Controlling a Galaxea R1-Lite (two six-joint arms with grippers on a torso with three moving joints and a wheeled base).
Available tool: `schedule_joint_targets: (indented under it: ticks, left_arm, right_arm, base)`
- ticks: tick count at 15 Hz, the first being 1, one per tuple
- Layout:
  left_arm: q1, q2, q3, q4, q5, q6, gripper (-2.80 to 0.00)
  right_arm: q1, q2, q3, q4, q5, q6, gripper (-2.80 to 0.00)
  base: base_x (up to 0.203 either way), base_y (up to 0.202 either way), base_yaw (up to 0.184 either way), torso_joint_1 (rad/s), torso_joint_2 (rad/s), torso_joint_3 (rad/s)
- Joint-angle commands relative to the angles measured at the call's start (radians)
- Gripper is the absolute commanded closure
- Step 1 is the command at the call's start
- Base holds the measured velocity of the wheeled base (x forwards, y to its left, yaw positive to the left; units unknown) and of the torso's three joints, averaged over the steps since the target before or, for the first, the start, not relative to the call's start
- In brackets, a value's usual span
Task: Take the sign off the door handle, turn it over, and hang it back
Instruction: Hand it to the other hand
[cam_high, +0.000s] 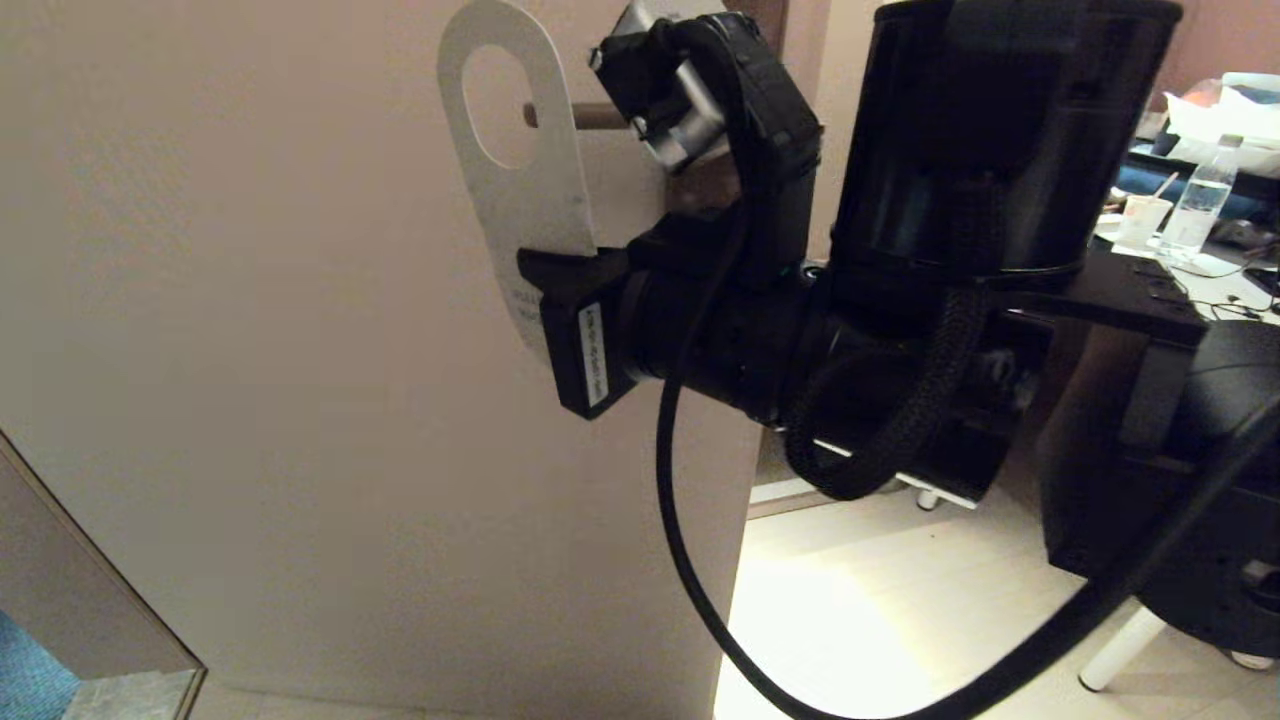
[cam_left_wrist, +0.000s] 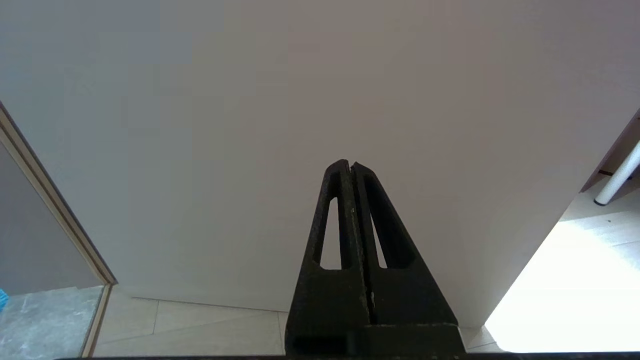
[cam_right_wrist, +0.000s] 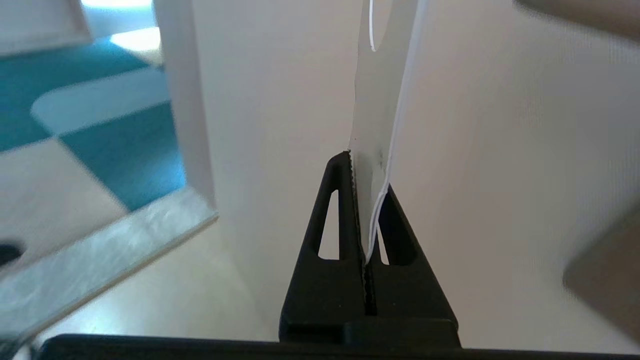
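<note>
Left tool (cam_left_wrist: 351, 167): you have it low before the bare door (cam_left_wrist: 320, 100), fingers pressed flat together with nothing between them. Only the left wrist view shows it, with door frame and floor tiles at the edge.

Sign (cam_high: 520, 170): off-white face toward the head camera, upright, flat close to the door. Its big oval hole lines up with the free end of the door handle (cam_high: 585, 117); the lever tip shows at the hole's right edge. You cannot tell from this angle whether the tip has passed through the hole or sits just behind it. Faint print shows on the lower part, mostly hidden by the tool.

Right tool (cam_high: 555, 285): you have it clenched on the sign's lower end, reaching in from the right with the arm roughly level. The right wrist view confirms this: the card (cam_right_wrist: 380, 125) stands edge-on between the two fingers (cam_right_wrist: 340, 210), its thin white edge running down into the closed slot.

Far right, past the door edge: a white-topped desk (cam_high: 1130, 290) carrying a paper cup (cam_high: 1140, 220) and a clear water bottle (cam_high: 1200, 200), well apart from the work.
</note>
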Motion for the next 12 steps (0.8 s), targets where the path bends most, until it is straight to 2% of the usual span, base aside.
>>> schedule_joint_targets:
  ticks: [1, 4, 7, 9, 12]
  left_arm:
    - [0.0, 0.0, 0.0, 0.0, 0.0, 0.0, 0.0]
    - [0.0, 0.0, 0.0, 0.0, 0.0, 0.0, 0.0]
    - [0.0, 0.0, 0.0, 0.0, 0.0, 0.0, 0.0]
    - [0.001, 0.0, 0.0, 0.0, 0.0, 0.0, 0.0]
    - [0.0, 0.0, 0.0, 0.0, 0.0, 0.0, 0.0]
  right_arm:
    - [0.0, -0.053, 0.029, 0.006, 0.001, 0.0, 0.0]
    - [-0.001, -0.098, 0.078, 0.062, 0.012, 0.008, 0.0]
    - [-0.001, -0.121, 0.103, 0.086, 0.103, 0.061, 0.0]
    - [-0.017, -0.119, 0.1, 0.087, 0.111, 0.062, 0.0]
    - [-0.037, -0.135, 0.106, 0.088, 0.172, 0.063, 0.0]
  base:
    - [0.0, 0.0, 0.0, 0.0, 0.0, 0.0]
    - [0.0, 0.0, 0.0, 0.0, 0.0, 0.0]
    - [0.0, 0.0, 0.0, 0.0, 0.0, 0.0]
    - [0.0, 0.0, 0.0, 0.0, 0.0, 0.0]
    - [0.0, 0.0, 0.0, 0.0, 0.0, 0.0]
